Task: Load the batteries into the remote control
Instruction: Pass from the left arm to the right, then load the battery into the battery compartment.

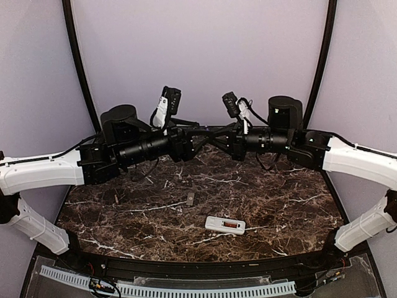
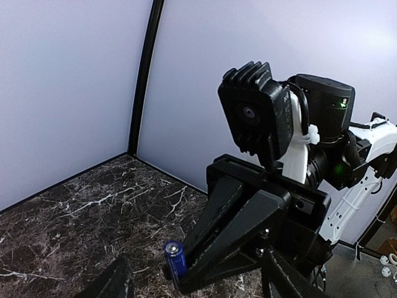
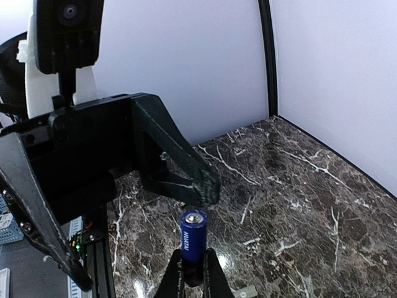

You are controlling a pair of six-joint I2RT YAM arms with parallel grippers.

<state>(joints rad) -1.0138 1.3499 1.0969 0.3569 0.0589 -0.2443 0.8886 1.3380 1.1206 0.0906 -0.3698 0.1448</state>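
Observation:
A blue battery [image 3: 193, 239] stands upright between the fingertips of my right gripper [image 3: 193, 262], which is shut on its lower end. In the left wrist view the same battery [image 2: 175, 261] sticks up from the right gripper's dark fingers [image 2: 236, 230]. My left gripper [image 2: 198, 276] is open, its fingers spread wide on either side of the battery and not touching it. One left finger [image 3: 186, 167] hangs just behind the battery. Both grippers meet high above the table's back middle [image 1: 208, 139]. The white remote control [image 1: 224, 225] lies on the table below, with something brownish in its open bay.
A small grey piece [image 1: 190, 198] lies on the dark marble table [image 1: 124, 217] left of and behind the remote. Pale walls and black corner posts [image 1: 77, 56] close the back and sides.

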